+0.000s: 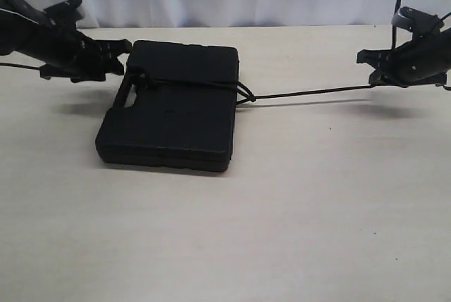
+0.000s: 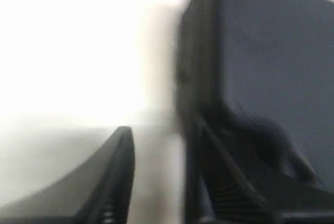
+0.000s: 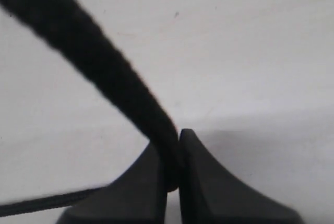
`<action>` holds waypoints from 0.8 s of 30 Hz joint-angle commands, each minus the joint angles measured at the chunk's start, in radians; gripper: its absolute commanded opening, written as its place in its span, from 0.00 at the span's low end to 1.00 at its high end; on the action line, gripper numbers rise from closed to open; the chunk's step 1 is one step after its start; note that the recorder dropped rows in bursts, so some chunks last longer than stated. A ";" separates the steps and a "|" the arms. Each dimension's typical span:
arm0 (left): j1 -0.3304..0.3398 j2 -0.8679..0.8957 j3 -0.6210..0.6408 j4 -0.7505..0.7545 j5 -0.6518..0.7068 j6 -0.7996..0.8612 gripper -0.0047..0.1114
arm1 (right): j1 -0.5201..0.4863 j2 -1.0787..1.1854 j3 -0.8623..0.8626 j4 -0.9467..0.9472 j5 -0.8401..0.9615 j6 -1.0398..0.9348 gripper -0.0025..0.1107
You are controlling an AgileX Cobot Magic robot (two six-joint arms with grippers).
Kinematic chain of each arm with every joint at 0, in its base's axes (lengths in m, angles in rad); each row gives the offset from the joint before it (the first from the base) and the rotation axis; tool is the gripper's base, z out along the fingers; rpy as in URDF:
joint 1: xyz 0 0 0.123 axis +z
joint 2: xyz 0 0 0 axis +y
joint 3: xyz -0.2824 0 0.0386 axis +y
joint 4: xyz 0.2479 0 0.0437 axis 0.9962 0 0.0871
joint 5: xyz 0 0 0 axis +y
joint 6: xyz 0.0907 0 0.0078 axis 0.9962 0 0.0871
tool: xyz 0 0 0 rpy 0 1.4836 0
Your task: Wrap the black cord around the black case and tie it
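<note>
Black cord, handling: the black cord (image 1: 310,93) is a thin, soft braid. It is probably light and limp when slack, and its woven surface should give the pads some bite.
Black cord, where to hold: I judge the free run away from the case to be the best place. It should be pinched deep between the pads so it cannot slide out under pull.
Black case, handling: the black case (image 1: 176,115) is a rigid, flat box of matte plastic. It looks light enough that a hard pull on the cord could drag it across the worktop (image 1: 296,203).
Black case, where to hold: by an edge or at the handle slot (image 1: 129,93), since the flat lid offers no purchase.
Right end effector: the right end effector (image 3: 175,135) is clenched on the cord, which runs out from between its tips.
Cord relative to right end effector: it leads away in a straight, taut-looking line to a knot (image 1: 244,93) at the near edge of the case, then crosses the lid.
Left end effector: the left end effector (image 1: 121,54) is released, with a gap between its fingers and nothing in it. The wrist view is blurred.
Case relative to left end effector: just beside its tips, at the handle-slot edge. I cannot tell whether they touch.
</note>
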 commanded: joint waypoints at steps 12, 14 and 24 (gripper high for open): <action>0.010 -0.125 -0.040 0.195 0.108 -0.010 0.37 | -0.027 -0.060 -0.097 -0.211 0.167 0.172 0.60; 0.010 -0.166 -0.040 0.264 0.185 -0.014 0.19 | -0.027 -0.123 -0.097 -0.428 0.267 0.306 0.57; 0.010 -0.204 -0.040 0.346 0.618 -0.017 0.04 | -0.022 -0.286 -0.042 -0.601 0.684 0.362 0.06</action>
